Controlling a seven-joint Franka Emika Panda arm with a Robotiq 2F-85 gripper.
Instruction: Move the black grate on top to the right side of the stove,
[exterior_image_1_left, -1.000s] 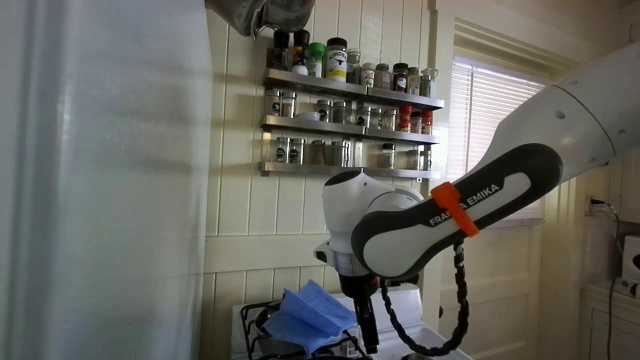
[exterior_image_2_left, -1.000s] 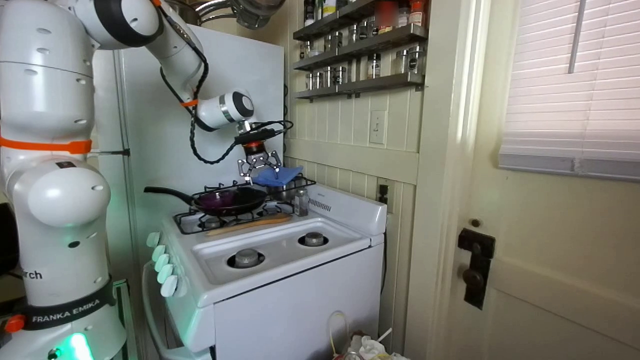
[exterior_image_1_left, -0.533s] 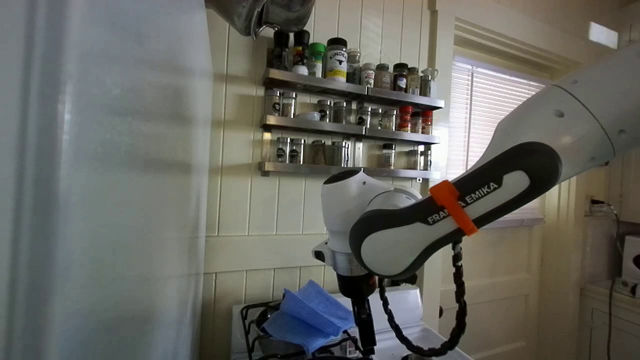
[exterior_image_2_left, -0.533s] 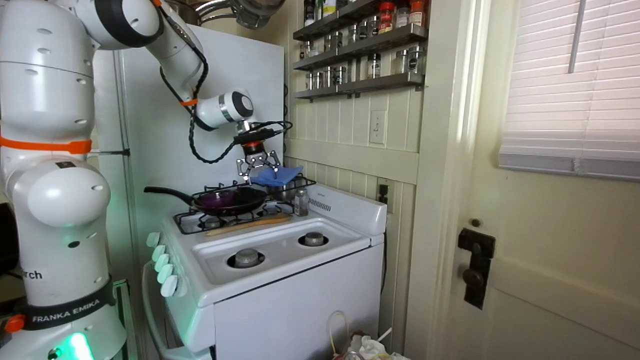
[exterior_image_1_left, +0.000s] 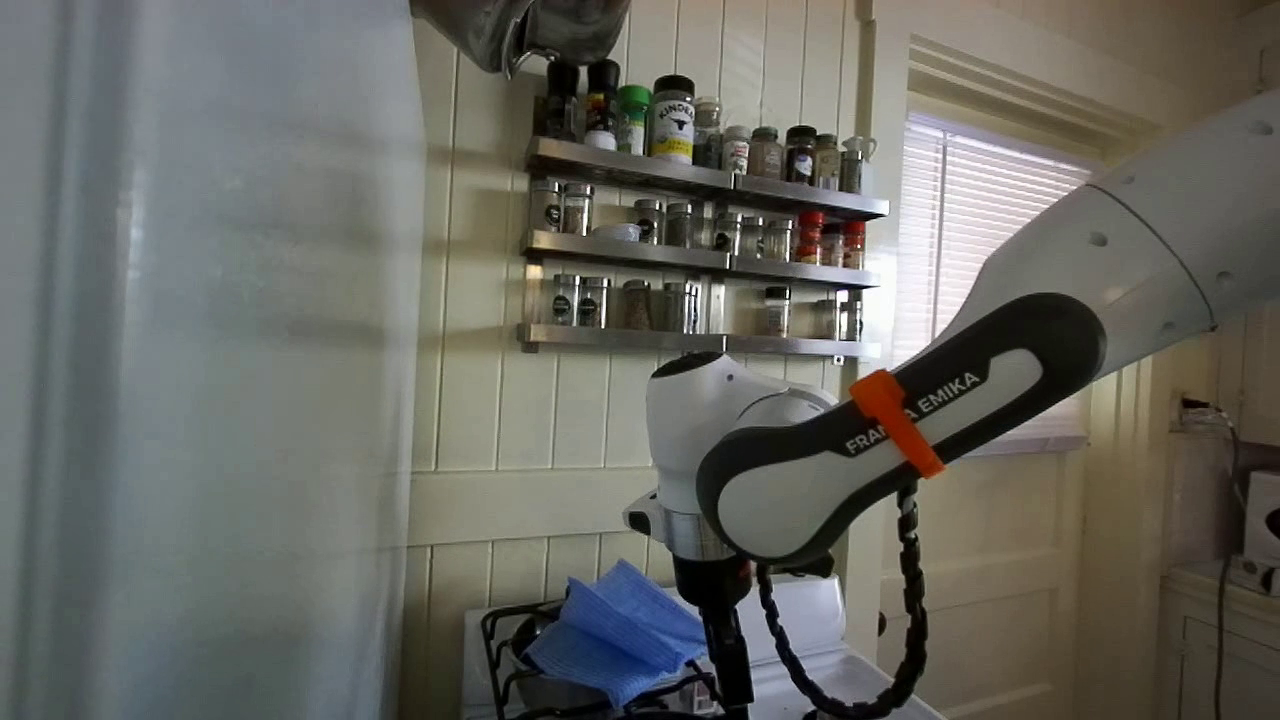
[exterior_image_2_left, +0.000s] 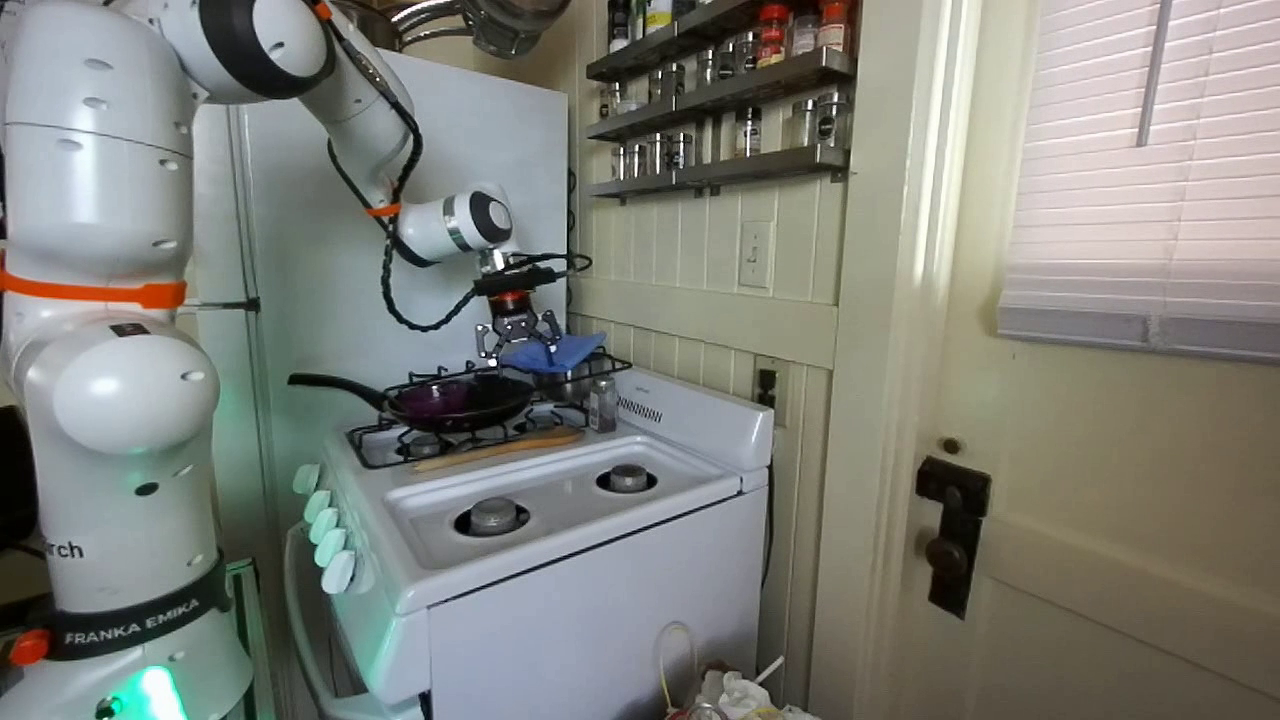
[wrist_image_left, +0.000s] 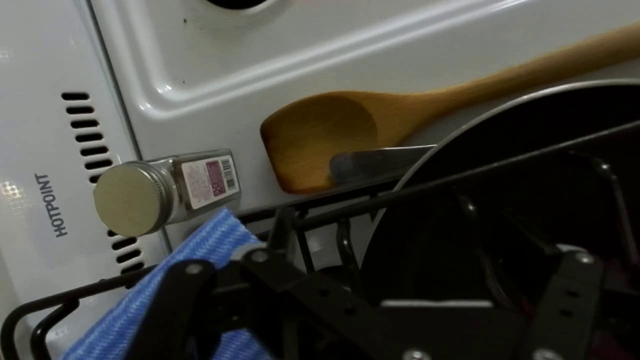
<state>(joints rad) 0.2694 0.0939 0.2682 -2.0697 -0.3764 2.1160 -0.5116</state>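
The black grate (exterior_image_2_left: 620, 363) lies raised over the left side of the stove (exterior_image_2_left: 590, 500), on a black pan (exterior_image_2_left: 455, 408) and a metal pot (exterior_image_2_left: 565, 386). It also shows in an exterior view (exterior_image_1_left: 492, 660) and the wrist view (wrist_image_left: 344, 212). A blue cloth (exterior_image_1_left: 620, 630) is draped over its back part. My gripper (exterior_image_2_left: 522, 354) is open, pointing down, with fingers spread apart just above the grate beside the cloth. In the wrist view my gripper's linkages hide part of the grate. I cannot tell whether a fingertip touches it.
A lower grate (exterior_image_2_left: 368, 460) lies under the pan. A wooden spoon (wrist_image_left: 320, 140), a metal utensil (wrist_image_left: 380, 162) and a spice jar (wrist_image_left: 210, 180) lie or stand beside the grate. The right burners (exterior_image_2_left: 494, 516) are bare. Spice shelves (exterior_image_1_left: 700, 255) hang on the wall behind.
The arm and gripper have moved slightly, a little lower in an exterior view. The grate, cloth and pan have not visibly moved.
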